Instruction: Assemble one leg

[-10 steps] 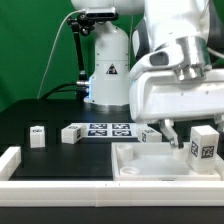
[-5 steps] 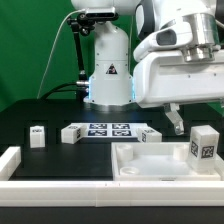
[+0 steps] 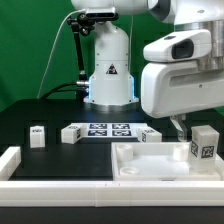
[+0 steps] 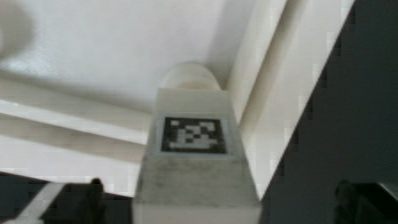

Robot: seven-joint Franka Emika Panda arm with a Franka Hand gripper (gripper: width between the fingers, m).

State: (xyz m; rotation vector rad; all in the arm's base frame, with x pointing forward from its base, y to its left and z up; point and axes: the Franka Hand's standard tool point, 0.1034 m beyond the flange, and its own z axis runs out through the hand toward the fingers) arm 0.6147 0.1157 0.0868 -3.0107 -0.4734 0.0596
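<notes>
Arm (image 3: 182, 85) farther toward the exterior view's right, low over the leg (image 3: 203, 146), tool (image 4: 217, 202) wide, empty.

This looks like a robotics lab bench: a white Franka arm (image 3: 108, 60) stands on a black table (image 3: 25, 118), against a plain green backdrop (image 3: 30, 50). Printed square tags cover the marker board (image 3: 108, 129) and a small white leg (image 3: 37, 135). What seems to be a black cable (image 3: 72, 60) hangs beside the arm.
</notes>
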